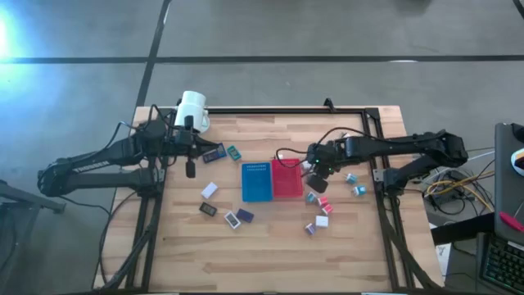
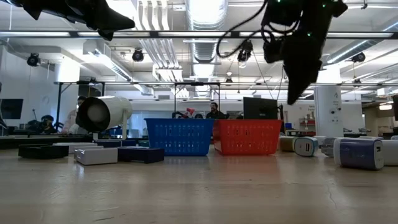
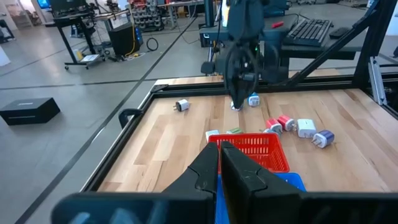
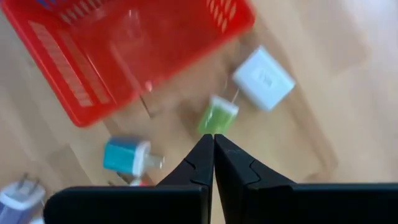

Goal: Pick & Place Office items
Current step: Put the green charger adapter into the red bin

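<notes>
Showing no readable writing: office items (image 1: 237,218).

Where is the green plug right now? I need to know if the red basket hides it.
The green plug lies on the table just outside the red basket, beside a white charger; the right wrist view shows it just ahead of the shut right pincer.

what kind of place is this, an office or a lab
Probably a robotics lab or workshop. A wooden worktable sits in a metal frame, the room behind has exposed ceiling ducts and equipment benches, and a keyboard lies nearby.
</notes>
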Action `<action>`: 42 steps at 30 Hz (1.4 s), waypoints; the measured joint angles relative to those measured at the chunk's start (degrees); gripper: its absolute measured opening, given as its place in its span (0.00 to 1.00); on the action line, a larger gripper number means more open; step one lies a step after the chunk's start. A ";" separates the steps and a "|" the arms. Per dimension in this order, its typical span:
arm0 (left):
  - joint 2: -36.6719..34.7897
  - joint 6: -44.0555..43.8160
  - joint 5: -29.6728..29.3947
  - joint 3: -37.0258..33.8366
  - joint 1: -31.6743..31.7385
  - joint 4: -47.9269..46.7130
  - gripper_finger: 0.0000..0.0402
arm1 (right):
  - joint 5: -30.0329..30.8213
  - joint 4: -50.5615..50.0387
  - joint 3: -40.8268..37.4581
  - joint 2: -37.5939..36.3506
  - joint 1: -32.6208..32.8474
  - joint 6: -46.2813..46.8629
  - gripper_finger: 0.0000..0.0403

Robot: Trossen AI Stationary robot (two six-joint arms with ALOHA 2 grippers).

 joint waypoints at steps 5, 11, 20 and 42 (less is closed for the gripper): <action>-0.02 -0.04 0.02 0.00 0.00 0.00 0.06 | -4.59 -1.64 -1.89 2.82 -1.42 1.07 0.02; -0.14 -0.17 0.04 0.00 0.00 0.00 0.06 | -11.63 -0.81 -2.26 5.04 -1.52 0.62 0.05; -0.73 -0.17 0.10 0.38 -0.02 0.02 0.06 | -12.06 -0.59 -2.26 5.40 -1.57 0.83 0.24; -1.33 0.26 0.15 1.20 -0.02 -0.24 0.06 | -8.76 6.47 -3.90 12.62 -8.25 -1.14 0.52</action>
